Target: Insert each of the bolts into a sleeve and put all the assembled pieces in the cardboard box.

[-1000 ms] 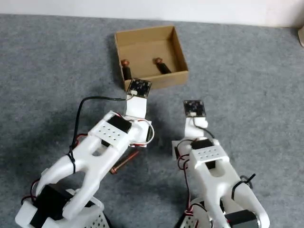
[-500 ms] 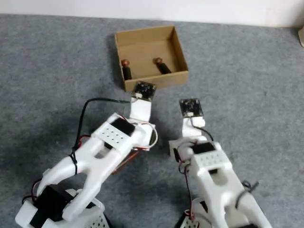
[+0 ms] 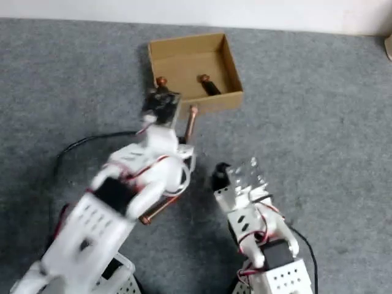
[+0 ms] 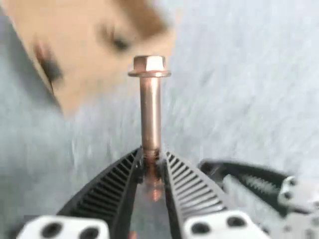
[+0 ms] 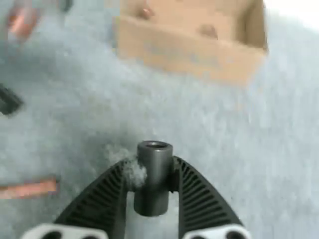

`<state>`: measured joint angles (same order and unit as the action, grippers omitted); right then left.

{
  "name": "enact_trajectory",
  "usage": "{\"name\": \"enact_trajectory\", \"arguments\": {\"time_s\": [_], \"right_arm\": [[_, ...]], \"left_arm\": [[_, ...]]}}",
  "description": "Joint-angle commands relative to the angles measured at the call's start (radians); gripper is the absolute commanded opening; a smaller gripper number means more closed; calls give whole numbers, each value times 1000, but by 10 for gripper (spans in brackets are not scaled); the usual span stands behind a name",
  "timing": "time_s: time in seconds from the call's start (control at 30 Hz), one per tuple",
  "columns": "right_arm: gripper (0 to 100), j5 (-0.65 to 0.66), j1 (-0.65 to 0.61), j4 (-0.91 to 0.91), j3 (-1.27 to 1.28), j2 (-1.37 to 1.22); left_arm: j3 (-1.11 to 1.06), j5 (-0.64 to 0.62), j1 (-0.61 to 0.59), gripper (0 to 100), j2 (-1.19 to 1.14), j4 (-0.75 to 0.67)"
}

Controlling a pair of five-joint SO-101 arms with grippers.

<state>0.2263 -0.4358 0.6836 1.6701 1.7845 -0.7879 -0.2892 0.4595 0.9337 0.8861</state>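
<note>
Both pinched — left gripper (image 4: 152,154) a copper bolt (image 4: 149,109) jutting ahead, right gripper (image 5: 151,172) a sleeve (image 5: 154,152); end-held, the bolt could tilt, jamming.

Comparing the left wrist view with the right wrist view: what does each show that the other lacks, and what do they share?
Left wrist view: the left gripper clamped on a copper bolt, head pointing away. Right wrist view: the right gripper holding a black sleeve, plus a loose bolt lying on the grey carpet. Both: the cardboard box.
</note>
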Motion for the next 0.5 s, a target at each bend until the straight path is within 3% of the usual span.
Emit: {"name": "enact_trajectory", "arguments": {"time_s": [0.0,0.1,0.2,0.33,0.47], "right_arm": [[4,37,-91,-33,53,8],[4,37,-114,-81,28,21],[4,34,-116,-160,-21,58],[4,-69,-122,-232,-44,53],[4,-92,-119,-242,-31,54]], "left_arm": [[4,43,24,4,202,3],[-21,48,18,4,278,-20],[-97,38,22,4,366,-164],[-317,-130,42,4,526,-413],[-542,-199,91,4,693,-583]]}}
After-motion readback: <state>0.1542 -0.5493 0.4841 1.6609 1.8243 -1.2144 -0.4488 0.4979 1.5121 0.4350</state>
